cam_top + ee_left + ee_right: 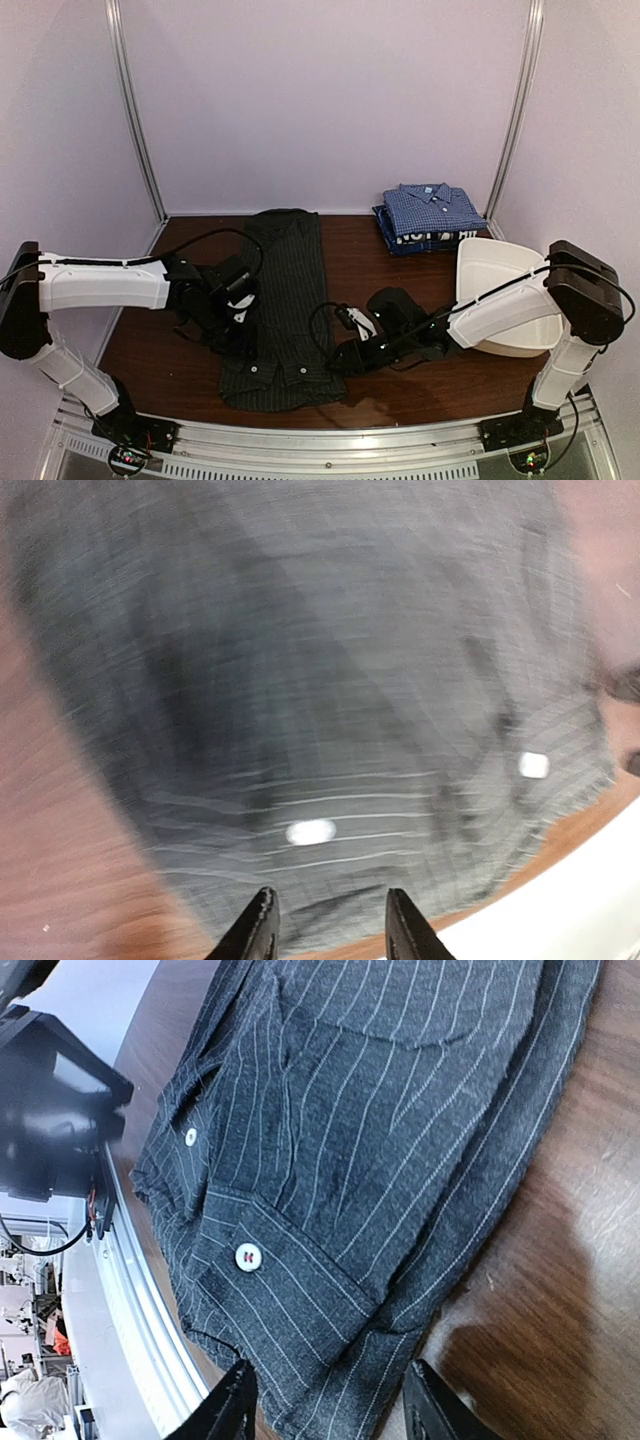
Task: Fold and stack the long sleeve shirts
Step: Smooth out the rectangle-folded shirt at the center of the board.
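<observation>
A dark charcoal pinstriped long sleeve shirt point(290, 290) lies lengthwise down the middle of the table, sleeves folded in and cuffs near the front edge. My left gripper point(240, 306) hovers at its left edge; in the blurred left wrist view the shirt point(350, 680) fills the frame and that gripper point(332, 935) is open, nothing between its fingers. My right gripper point(338, 358) is at the shirt's right edge near the hem. Seen from its wrist, this gripper point(330, 1412) is open over the shirt's point(380, 1110) buttoned cuff corner. The blue checked shirt point(432, 208) lies folded on the navy one point(425, 240) at the back right.
A white oblong tub point(505, 290) stands at the right, partly under my right arm. Metal frame posts rise at the back corners, and a metal rail point(330, 440) runs along the near edge. Bare brown wood point(420, 385) shows right of the pinstriped shirt.
</observation>
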Tool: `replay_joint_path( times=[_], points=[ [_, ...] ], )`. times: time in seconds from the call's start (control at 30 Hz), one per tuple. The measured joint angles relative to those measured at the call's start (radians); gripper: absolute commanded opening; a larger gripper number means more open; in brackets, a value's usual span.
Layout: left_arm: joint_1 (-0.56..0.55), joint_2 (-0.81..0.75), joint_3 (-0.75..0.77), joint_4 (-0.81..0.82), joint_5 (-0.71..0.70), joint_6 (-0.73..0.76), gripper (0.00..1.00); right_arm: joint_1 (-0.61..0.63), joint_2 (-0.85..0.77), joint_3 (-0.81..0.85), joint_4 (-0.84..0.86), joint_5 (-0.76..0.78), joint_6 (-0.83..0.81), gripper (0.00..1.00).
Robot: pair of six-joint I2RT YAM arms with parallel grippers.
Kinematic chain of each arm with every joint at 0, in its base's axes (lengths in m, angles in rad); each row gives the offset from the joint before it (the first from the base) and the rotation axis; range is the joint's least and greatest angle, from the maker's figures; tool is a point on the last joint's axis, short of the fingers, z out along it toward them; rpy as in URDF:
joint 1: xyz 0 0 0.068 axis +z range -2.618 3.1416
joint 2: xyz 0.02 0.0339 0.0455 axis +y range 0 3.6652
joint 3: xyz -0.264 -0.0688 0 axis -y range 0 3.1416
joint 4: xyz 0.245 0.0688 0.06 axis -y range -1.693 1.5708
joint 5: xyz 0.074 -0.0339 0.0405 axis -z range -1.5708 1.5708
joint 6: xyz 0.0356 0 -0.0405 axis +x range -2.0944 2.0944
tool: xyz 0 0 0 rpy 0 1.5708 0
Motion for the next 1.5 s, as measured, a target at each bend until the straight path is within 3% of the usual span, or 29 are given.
replay_joint_path(
  times=[0.3,0.43,0.7,0.87,0.93,1.33,1.5],
  points=[
    [0.208,-0.184,-0.247,0.039,0.062,-0.024,0.41,0.017,0.012,-0.073,0.095,-0.026,0.082,0.46],
    [0.216,-0.206,-0.287,0.076,0.1,-0.024,0.41,0.029,0.01,-0.103,0.133,-0.026,0.12,0.35],
    [0.217,-0.214,-0.325,0.102,0.142,-0.024,0.41,0.068,-0.026,-0.163,0.149,-0.026,0.165,0.25],
    [0.217,-0.215,-0.325,0.12,0.153,-0.024,0.41,0.088,-0.031,-0.169,0.133,-0.024,0.18,0.08],
    [0.217,-0.215,-0.325,0.126,0.156,-0.024,0.41,0.094,-0.031,-0.168,0.125,-0.022,0.189,0.06],
    [0.218,-0.214,-0.325,0.126,0.174,-0.006,0.4,0.165,-0.031,-0.154,0.108,-0.019,0.217,0.07],
    [0.218,-0.214,-0.325,0.124,0.172,0.001,0.42,0.17,-0.031,-0.154,0.098,-0.015,0.225,0.28]
  ],
)
